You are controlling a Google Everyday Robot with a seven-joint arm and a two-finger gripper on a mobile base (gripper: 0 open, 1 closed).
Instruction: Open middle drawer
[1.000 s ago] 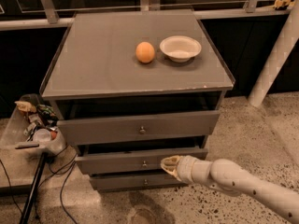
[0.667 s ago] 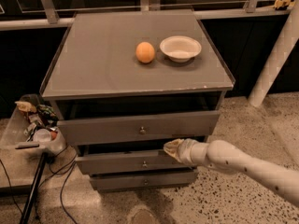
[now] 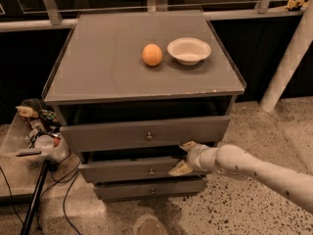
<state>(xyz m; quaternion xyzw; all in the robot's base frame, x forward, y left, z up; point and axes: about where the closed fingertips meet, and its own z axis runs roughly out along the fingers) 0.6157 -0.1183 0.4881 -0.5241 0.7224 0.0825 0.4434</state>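
The middle drawer is the grey front of medium height with a small round knob, below the taller top drawer. It stands out a little from the cabinet, with a dark gap above it. My gripper reaches in from the right, at the right end of this drawer's front. It is open: one fingertip lies at the gap above the drawer, the other sits lower on the drawer front. Nothing is held between them.
An orange and a white bowl rest on the cabinet top. The slim bottom drawer is below. A bin of clutter, a dark pole and cables stand left; a white pillar stands right.
My gripper has risen from the middle drawer's front toward its upper right edge, and its fingers now stand apart, one above the other. The drawers look unmoved.
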